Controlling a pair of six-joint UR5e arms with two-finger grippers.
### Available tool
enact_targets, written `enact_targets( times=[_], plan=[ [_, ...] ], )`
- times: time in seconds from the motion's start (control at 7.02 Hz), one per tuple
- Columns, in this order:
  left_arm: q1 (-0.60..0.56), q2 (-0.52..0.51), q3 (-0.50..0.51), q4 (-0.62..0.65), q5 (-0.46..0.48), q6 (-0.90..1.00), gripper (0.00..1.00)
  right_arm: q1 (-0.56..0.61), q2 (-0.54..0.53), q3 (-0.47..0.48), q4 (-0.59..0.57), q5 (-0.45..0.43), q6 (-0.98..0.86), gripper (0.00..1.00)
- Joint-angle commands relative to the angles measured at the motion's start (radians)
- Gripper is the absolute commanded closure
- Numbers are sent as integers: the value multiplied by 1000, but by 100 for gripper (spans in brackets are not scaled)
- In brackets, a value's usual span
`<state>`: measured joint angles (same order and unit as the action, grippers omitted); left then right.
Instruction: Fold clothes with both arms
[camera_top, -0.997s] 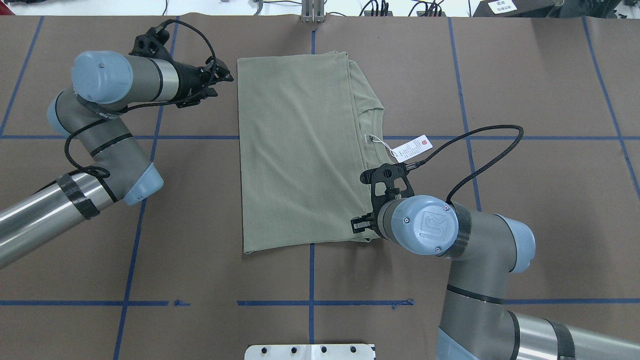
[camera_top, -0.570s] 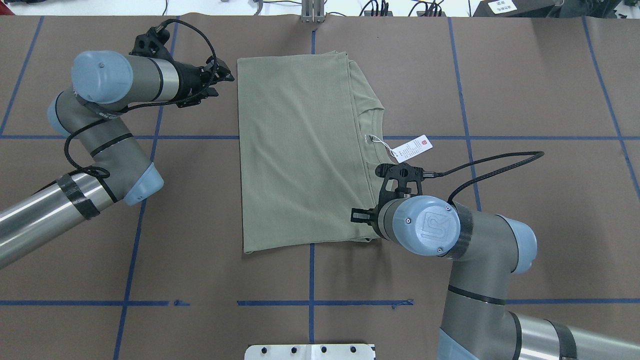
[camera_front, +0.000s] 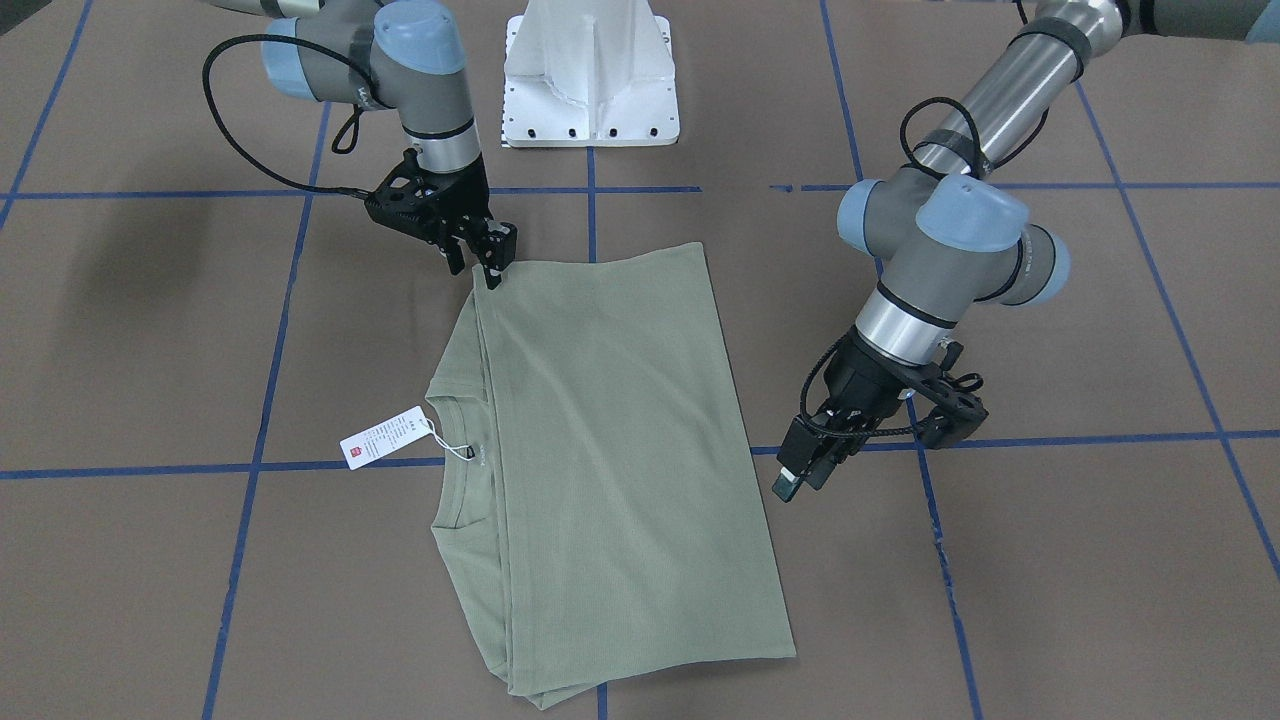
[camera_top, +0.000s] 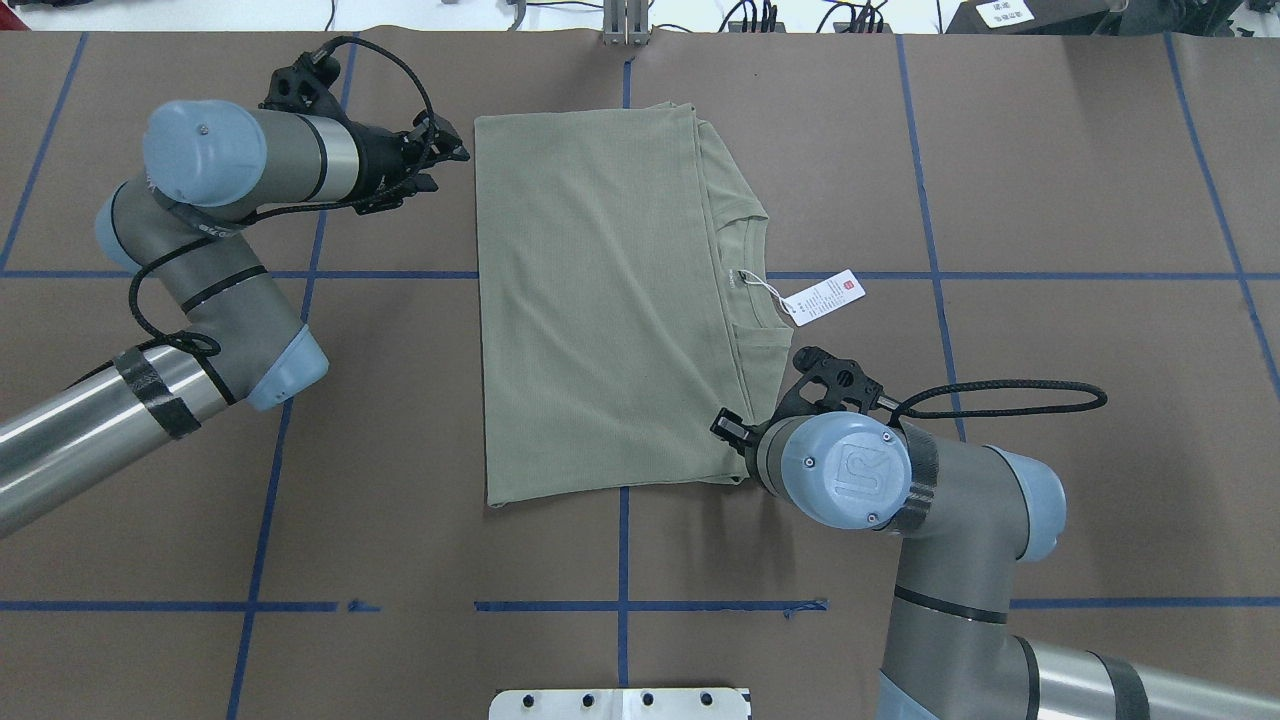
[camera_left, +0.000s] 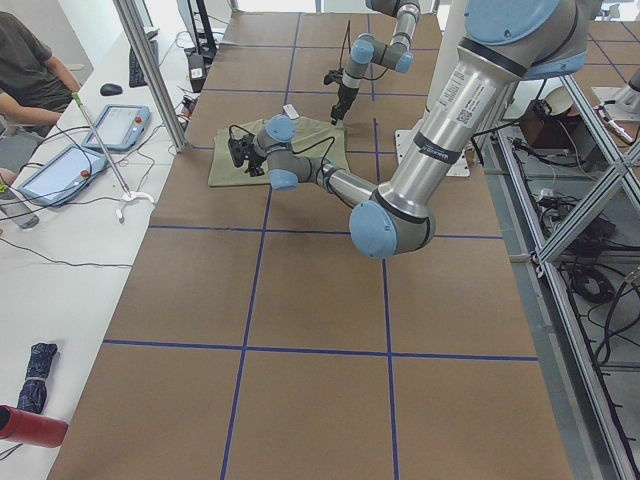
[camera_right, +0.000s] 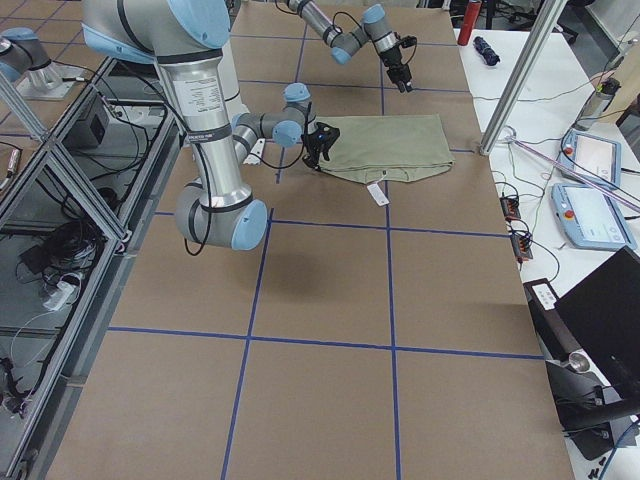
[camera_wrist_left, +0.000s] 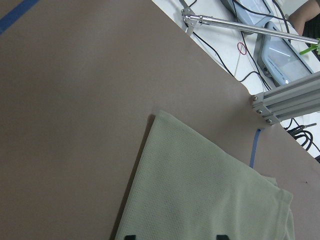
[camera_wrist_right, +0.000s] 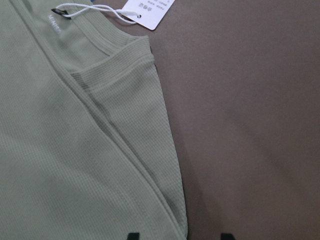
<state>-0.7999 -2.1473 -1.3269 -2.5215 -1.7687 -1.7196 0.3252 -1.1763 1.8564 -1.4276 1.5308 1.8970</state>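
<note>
The sage-green shirt (camera_top: 600, 300) lies flat on the brown table, folded lengthwise into a rectangle, and also shows in the front-facing view (camera_front: 620, 440). Its collar and white hang tag (camera_top: 825, 296) stick out on the robot's right side. My left gripper (camera_top: 447, 168) is open and empty, just off the shirt's far-left corner; in the left wrist view (camera_wrist_left: 175, 236) its tips show over the cloth. My right gripper (camera_top: 722, 428) is open and empty at the shirt's near-right corner. It hovers over the folded edge in the right wrist view (camera_wrist_right: 180, 235).
The white pedestal base (camera_front: 590, 70) stands at the near table edge. Blue tape lines (camera_top: 622, 600) grid the brown table cover. An aluminium post (camera_left: 150, 70) and tablets (camera_left: 60, 170) stand at the far side, where a person (camera_left: 30, 60) sits.
The right wrist has rotated and its cable has swung down and right; the right gripper has shifted slightly along the shirt's right edge. The left arm has barely moved.
</note>
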Motion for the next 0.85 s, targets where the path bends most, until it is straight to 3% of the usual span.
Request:
enact_targets(
  times=[0.0, 0.71],
  plan=[
    [1, 1, 0, 1, 0, 0, 38, -2, 1, -14, -1, 2, 11, 37],
    [1, 0, 0, 1, 0, 0, 38, 8, 21, -51, -1, 17, 5, 39]
  ],
)
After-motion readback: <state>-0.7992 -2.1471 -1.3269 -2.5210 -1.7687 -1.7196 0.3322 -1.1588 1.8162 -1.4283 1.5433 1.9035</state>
